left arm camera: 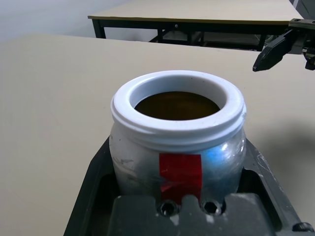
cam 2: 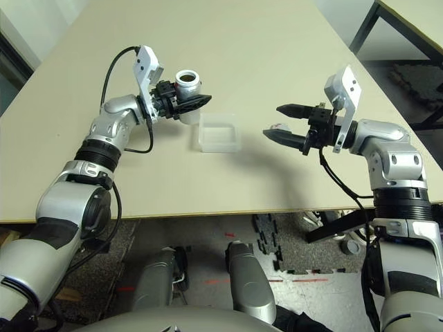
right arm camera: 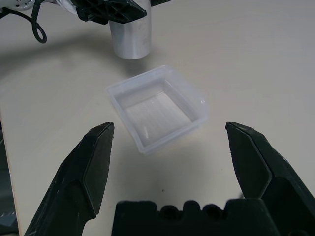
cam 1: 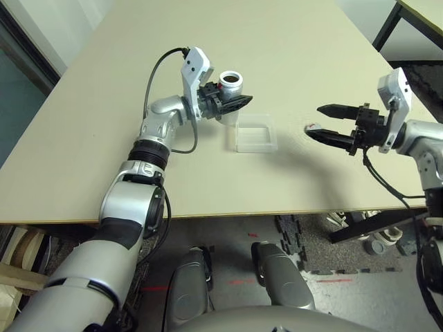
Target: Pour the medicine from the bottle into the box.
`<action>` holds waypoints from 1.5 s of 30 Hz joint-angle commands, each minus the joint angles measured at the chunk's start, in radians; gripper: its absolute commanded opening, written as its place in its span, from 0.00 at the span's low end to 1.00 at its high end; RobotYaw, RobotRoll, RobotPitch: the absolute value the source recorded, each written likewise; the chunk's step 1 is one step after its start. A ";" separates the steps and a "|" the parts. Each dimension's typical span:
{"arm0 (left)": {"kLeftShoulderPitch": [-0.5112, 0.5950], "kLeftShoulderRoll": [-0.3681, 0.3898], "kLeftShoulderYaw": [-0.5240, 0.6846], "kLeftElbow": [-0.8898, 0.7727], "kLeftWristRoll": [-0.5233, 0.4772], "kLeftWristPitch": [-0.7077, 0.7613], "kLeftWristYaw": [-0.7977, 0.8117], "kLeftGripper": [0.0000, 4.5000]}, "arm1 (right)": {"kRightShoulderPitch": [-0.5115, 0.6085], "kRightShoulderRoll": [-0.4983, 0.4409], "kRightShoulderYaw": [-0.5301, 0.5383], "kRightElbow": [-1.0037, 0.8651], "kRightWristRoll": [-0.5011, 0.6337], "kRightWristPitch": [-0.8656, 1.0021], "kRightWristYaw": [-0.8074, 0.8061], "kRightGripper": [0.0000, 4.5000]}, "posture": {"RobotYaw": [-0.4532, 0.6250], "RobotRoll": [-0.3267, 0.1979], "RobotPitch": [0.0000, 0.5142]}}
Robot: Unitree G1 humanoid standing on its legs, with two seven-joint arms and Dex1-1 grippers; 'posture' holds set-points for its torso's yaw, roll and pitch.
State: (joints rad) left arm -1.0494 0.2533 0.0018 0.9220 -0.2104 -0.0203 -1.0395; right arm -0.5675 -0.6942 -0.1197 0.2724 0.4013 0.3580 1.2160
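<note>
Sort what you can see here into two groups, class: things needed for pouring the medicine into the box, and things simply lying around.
Part of the job:
- bottle, open and upright, held in the left gripper
- clear box on the table, beside the bottle
- right gripper, open, holding nothing

Just lying about:
- small lid on the table under the right gripper
- another table behind

Head stereo pair overlooking table (cam 1: 83, 124), wrist cameras close, both sharing bottle (left arm camera: 177, 142)
</note>
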 commanded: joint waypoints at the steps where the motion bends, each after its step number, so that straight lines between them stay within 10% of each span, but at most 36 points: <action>1: -0.021 0.007 0.001 0.018 0.019 -0.005 0.003 0.58 | -0.009 0.002 0.017 0.006 -0.009 -0.011 -0.007 1.00 | 0.15 0.62 0.24; 13: -0.100 0.031 -0.121 0.131 0.256 -0.151 0.236 0.58 | -0.008 0.004 0.043 -0.009 -0.012 -0.002 -0.018 1.00 | 0.15 0.62 0.26; 24: -0.296 0.127 -0.764 0.210 1.130 -0.513 1.101 0.58 | -0.006 0.009 0.050 -0.005 -0.015 -0.001 -0.020 1.00 | 0.16 0.62 0.26; 31: -0.392 0.062 -1.016 0.331 1.414 -0.496 1.490 0.58 | -0.024 0.025 0.053 0.014 -0.012 0.001 -0.025 1.00 | 0.16 0.62 0.26; 45: -0.447 -0.003 -1.056 0.421 1.451 -0.491 1.532 0.58 | -0.023 0.032 0.057 0.024 -0.019 -0.002 -0.026 1.00 | 0.16 0.62 0.26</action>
State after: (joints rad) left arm -1.4868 0.2498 -1.0677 1.3311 1.2570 -0.4972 0.5090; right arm -0.5841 -0.6618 -0.0757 0.2882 0.3896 0.3576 1.1910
